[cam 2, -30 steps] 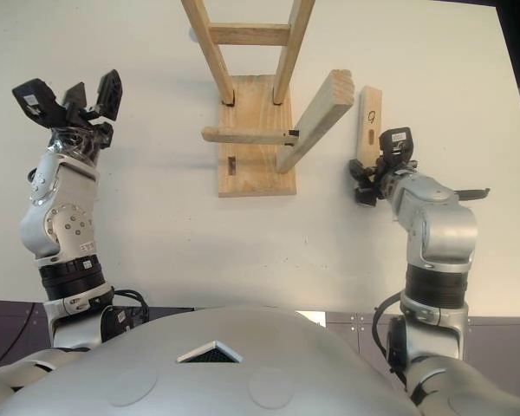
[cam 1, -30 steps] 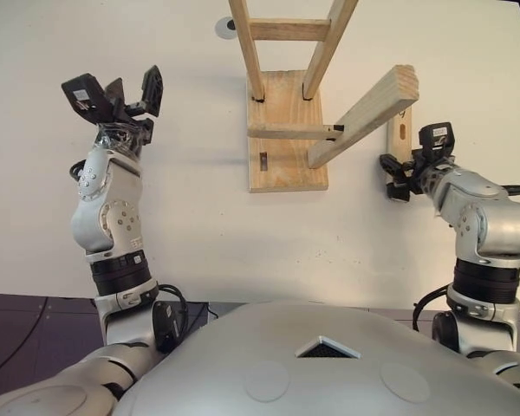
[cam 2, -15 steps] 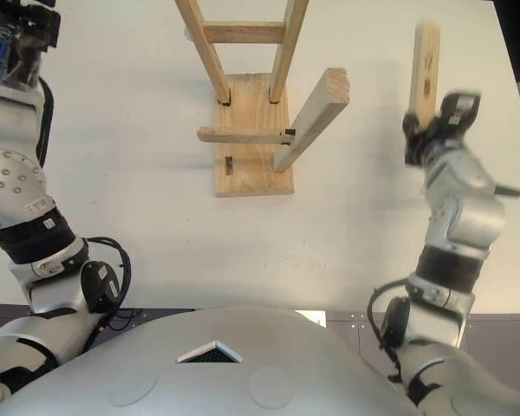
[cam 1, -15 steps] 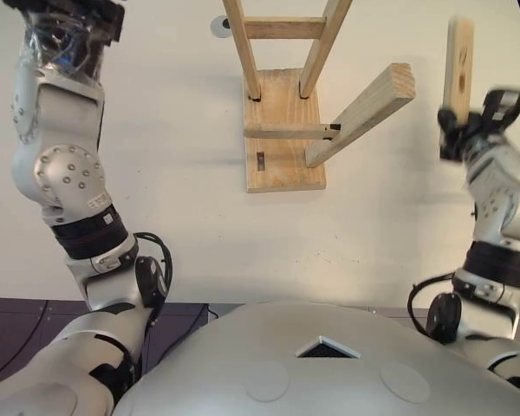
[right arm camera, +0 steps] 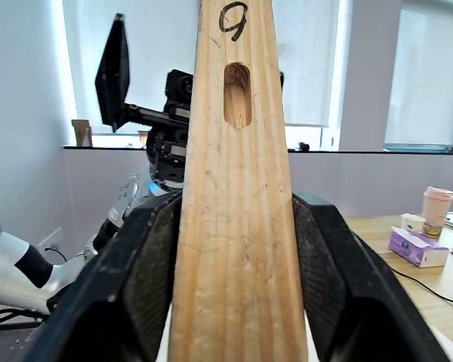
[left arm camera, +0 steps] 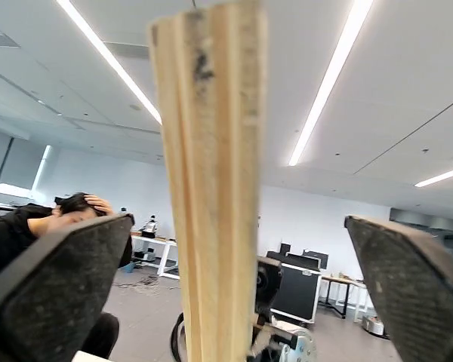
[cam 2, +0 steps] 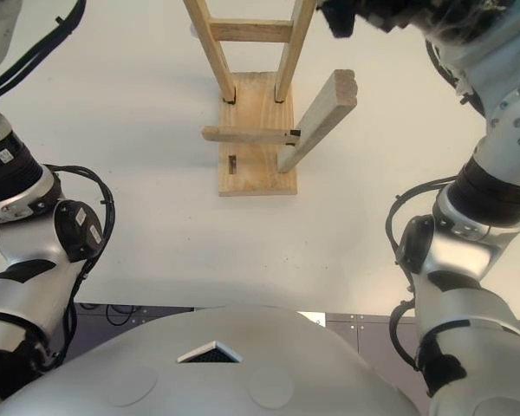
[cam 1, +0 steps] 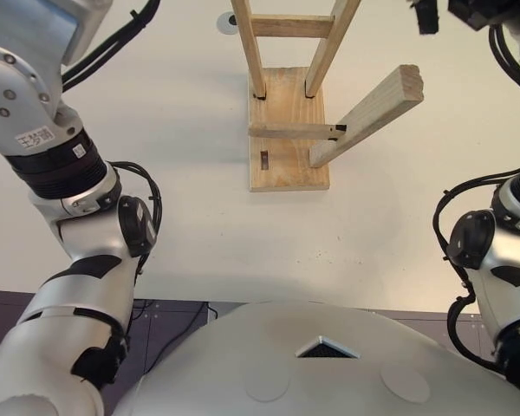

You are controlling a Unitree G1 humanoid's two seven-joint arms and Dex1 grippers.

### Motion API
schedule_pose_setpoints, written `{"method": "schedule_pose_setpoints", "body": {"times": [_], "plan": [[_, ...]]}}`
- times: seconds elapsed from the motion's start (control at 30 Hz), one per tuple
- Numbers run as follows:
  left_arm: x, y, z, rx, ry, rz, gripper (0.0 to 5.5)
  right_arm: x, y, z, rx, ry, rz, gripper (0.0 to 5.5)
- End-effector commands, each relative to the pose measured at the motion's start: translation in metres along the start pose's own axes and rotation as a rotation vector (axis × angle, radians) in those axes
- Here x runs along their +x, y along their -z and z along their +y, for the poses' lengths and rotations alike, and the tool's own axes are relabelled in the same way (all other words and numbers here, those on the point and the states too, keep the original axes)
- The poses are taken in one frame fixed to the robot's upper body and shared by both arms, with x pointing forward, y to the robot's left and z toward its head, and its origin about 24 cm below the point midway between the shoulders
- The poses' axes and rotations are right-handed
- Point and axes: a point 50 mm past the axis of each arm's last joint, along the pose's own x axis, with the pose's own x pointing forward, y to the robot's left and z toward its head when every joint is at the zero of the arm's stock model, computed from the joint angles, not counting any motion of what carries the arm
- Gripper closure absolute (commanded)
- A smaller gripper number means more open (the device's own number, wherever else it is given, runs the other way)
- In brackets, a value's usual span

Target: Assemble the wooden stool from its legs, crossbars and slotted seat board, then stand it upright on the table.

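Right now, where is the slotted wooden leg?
The slotted leg is clamped in the raised right gripper; in the left wrist view it stands between the open fingers of the left gripper.

Right gripper (right arm camera: pixel 238 204) clamps slotted wooden leg (right arm camera: pixel 238 264) (handwritten mark near slot); cup (right arm camera: pixel 438 200) on desk (right arm camera: pixel 377 226) behind.

Both arms are raised: left arm (cam 1: pixel 48 130) at upper left of the frame, right arm (cam 2: pixel 494 130) at upper right. Left pincer (left arm camera: pixel 234 271): fingers wide apart. Right pincer (right arm camera: pixel 238 279): fingers clamped on a slotted wooden leg (right arm camera: pixel 238 188).
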Motion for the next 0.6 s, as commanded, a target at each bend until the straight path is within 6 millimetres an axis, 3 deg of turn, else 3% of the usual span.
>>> {"method": "schedule_pose_setpoints", "body": {"times": [0.03,0.23,0.53,0.6], "plan": [[-0.001,0.002,-0.005,-0.007,0.02,-0.014,1.03,-0.004,0.002,0.004,0.007,-0.037,0.054,3.42],[-0.004,-0.002,-0.008,-0.027,0.048,-0.043,1.96,-0.011,0.013,0.004,0.056,-0.071,0.118,3.42],[-0.003,0.002,-0.008,-0.044,0.054,-0.043,3.28,-0.013,0.011,0.003,0.094,-0.09,0.103,3.42],[-0.003,0.002,-0.009,-0.044,0.056,-0.046,3.33,-0.012,0.011,0.003,0.093,-0.089,0.105,3.42]]}}
